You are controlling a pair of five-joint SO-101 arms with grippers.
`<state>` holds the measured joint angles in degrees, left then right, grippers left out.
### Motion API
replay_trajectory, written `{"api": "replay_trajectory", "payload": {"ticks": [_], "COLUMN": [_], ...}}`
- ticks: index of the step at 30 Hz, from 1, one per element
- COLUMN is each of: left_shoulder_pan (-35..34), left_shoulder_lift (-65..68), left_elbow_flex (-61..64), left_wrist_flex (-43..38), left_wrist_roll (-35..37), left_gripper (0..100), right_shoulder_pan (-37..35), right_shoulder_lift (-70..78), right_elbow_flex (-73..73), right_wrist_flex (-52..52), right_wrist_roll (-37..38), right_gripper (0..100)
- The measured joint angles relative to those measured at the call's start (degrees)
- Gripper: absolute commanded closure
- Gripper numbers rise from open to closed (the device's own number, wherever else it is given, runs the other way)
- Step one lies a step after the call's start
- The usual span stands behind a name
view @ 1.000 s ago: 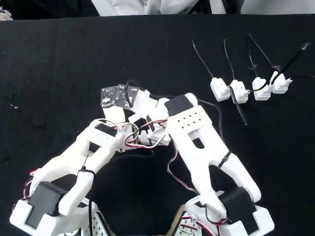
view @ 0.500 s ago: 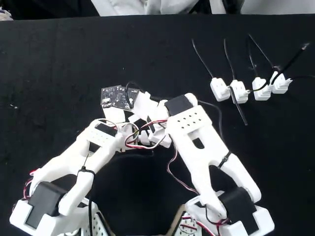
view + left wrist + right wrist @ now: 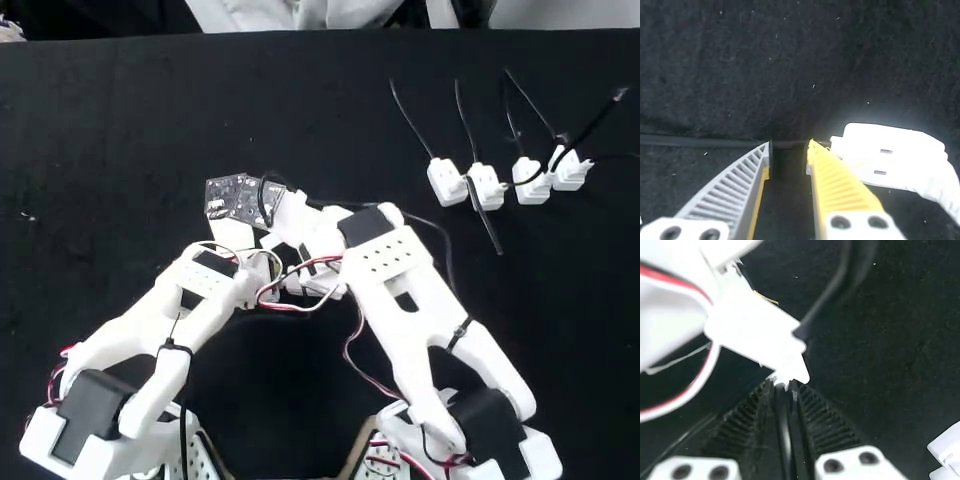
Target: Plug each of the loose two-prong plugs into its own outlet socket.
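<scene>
In the high view both arms meet over the middle of the black table (image 3: 120,130). My right gripper (image 3: 782,385) is shut on a thin black cable (image 3: 786,435) that runs between its fingers to a white plug (image 3: 757,332) at their tips. My left gripper (image 3: 788,145) stands slightly open, low over the cloth, with nothing visible in its gap. A white outlet socket (image 3: 890,152) with two slots lies just outside its yellow finger (image 3: 835,185). A black cable (image 3: 700,142) runs across to the fingertips.
Several white plug-and-socket blocks (image 3: 487,184) lie in a row at the back right, and black cables (image 3: 410,118) fan out behind them. One loose black cable (image 3: 484,215) crosses the row. A white piece (image 3: 946,450) lies at the edge of the right wrist view.
The right arm has shifted slightly, its forearm a little to the right and its wrist a little nearer the front. The left arm and the row of blocks have not moved.
</scene>
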<state>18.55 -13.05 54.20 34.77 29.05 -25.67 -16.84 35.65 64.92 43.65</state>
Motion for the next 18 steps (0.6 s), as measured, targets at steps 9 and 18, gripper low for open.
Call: {"api": "replay_trajectory", "payload": {"ticks": [9,18], "left_shoulder_pan": [0.00,-0.09], "left_shoulder_lift": [0.09,0.09], "left_elbow_flex": [0.00,0.00], "left_wrist_flex": [0.00,0.18], "left_wrist_roll": [0.00,0.00], "left_gripper": [87,87], "right_shoulder_pan": [0.00,0.00], "right_shoulder_lift": [0.09,-2.02], "right_elbow_flex": [0.26,-0.88], "right_wrist_flex": [1.23,2.37], "right_wrist_roll": [-2.64,-3.87], "right_gripper": [75.4,78.3]}}
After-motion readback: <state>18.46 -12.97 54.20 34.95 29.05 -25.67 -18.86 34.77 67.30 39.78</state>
